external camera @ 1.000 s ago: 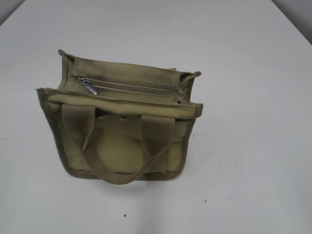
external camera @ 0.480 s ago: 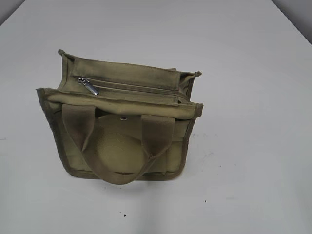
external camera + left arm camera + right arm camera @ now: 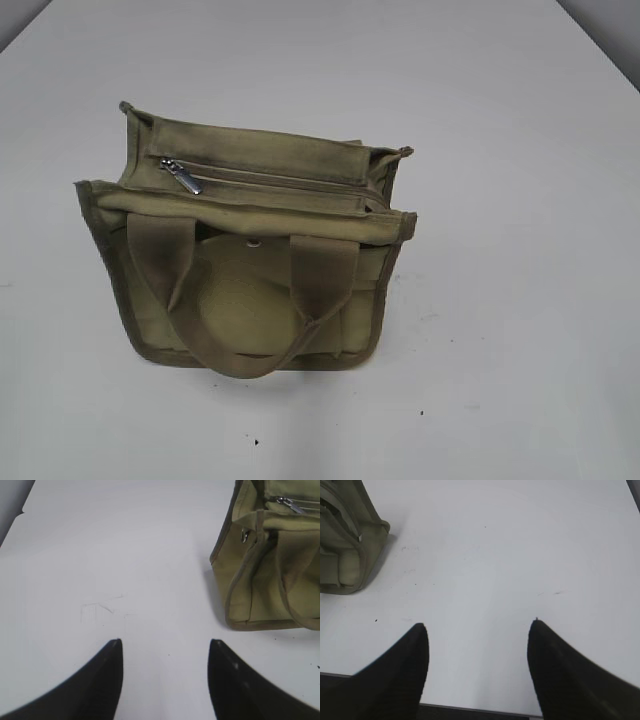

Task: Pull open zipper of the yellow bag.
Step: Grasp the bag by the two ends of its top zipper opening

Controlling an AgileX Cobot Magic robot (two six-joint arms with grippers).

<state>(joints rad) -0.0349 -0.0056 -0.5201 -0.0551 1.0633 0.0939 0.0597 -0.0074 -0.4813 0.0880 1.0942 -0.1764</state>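
I have the yellow bag (image 3: 250,255) standing upright near the middle of the white table (image 3: 520,150), top face turned toward my exterior camera so the zipper (image 3: 270,180) runs across in plain sight, its silver pull tab (image 3: 184,176) parked at the left end; I judge it fully closed; my left gripper (image 3: 165,647) hangs over bare table left of the bag, jaws spread wide and empty; my right gripper (image 3: 477,630) likewise, wide and empty, right of it; nothing touched yet.

Bright, even light overhead; soft shadow hugs the bag (image 3: 250,270), white table (image 3: 500,150) glares slightly, wrist views blur up close.
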